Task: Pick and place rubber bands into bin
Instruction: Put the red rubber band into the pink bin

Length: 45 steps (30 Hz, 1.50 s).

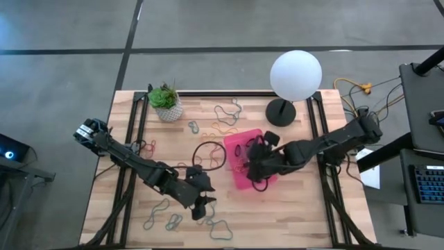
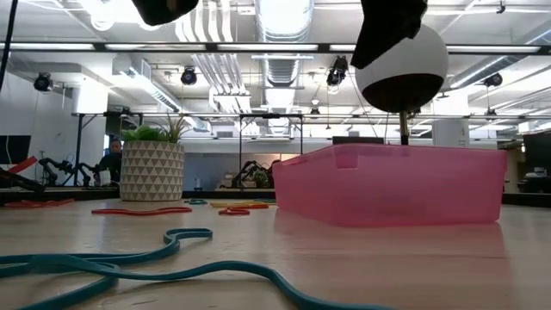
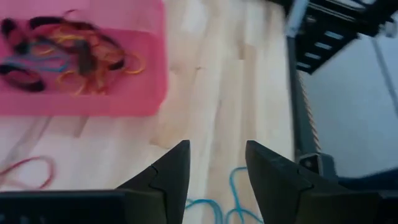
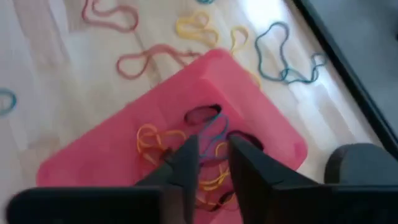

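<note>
Bands of rubber lie scattered over the wooden desk point(image 1: 277, 215) in the high view, most of them toward the far edge and the near left corner, with the pink bin point(image 1: 239, 142) sitting near the middle, slightly right. The right gripper point(image 1: 258, 165) hangs over the bin, and the left gripper point(image 1: 202, 205) is well above the near part of the desk, beside a teal band point(image 1: 220, 227). A potted plant point(image 1: 165, 102) and a white globe lamp point(image 1: 295, 76) stand along the far edge.

From the low view, the bin point(image 2: 392, 185) rests flat on the desk, and a teal band point(image 2: 129, 263) curls in front.

Through the left wrist view, the left gripper point(image 3: 216, 163) is open with nothing between its fingers, above bare wood and a teal band point(image 3: 233, 199).

Through the right wrist view, the right gripper point(image 4: 212, 155) has its fingers slightly parted over the rubber bands point(image 4: 186, 140) piled in the bin point(image 4: 93, 155); whether it grips one I cannot tell.
</note>
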Motion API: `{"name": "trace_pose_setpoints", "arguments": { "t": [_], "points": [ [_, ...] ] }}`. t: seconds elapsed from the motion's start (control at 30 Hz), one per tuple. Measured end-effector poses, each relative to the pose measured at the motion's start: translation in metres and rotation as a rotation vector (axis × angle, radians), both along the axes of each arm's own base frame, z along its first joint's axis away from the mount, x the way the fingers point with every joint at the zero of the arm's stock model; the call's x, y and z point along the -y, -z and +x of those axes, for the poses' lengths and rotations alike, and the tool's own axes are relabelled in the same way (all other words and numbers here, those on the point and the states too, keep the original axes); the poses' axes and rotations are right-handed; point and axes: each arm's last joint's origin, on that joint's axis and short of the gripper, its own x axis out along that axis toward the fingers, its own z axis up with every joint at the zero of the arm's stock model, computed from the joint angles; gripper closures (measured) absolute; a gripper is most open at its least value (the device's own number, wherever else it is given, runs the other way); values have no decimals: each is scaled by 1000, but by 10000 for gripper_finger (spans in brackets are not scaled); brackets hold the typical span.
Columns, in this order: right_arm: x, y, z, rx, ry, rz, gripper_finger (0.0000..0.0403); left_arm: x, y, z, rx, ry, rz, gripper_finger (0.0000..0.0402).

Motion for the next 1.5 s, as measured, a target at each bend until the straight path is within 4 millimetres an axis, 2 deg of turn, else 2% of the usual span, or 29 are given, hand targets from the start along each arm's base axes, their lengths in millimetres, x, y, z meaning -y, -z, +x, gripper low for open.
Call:
{"name": "trace_pose_setpoints", "arguments": {
  "t": [0.17,0.37,0.5,0.67,0.8,0.9,1.03,1.13,1.33,1.5],
  "points": [
    [-4,14,-2,-113,3,-27,246,-3,5,-4,-76,-70,-35,237],
    [-29,7,-18,-123,-111,-43,192,-23,7,-9,-195,-109,5,233],
    [-45,2,-34,-150,-157,64,183,-55,12,-7,-333,-127,-38,233],
    [-53,7,-47,-217,-34,208,183,-110,28,-3,-491,-242,20,233],
    [-58,13,-52,-220,24,227,183,-142,48,-7,-595,-249,-15,233],
    [-59,14,-54,-216,41,234,183,-157,74,-21,-725,-294,-27,233],
    [-59,16,-54,-211,60,239,183,-164,111,-33,-803,-348,-84,233],
    [-58,18,-54,-213,63,229,183,-163,127,-35,-778,-376,-114,233],
    [-50,20,-51,-222,74,221,183,-157,132,-29,-707,-340,-120,233],
    [-45,20,-48,-226,81,218,183,-151,135,-29,-713,-218,9,233]
  ]
}}
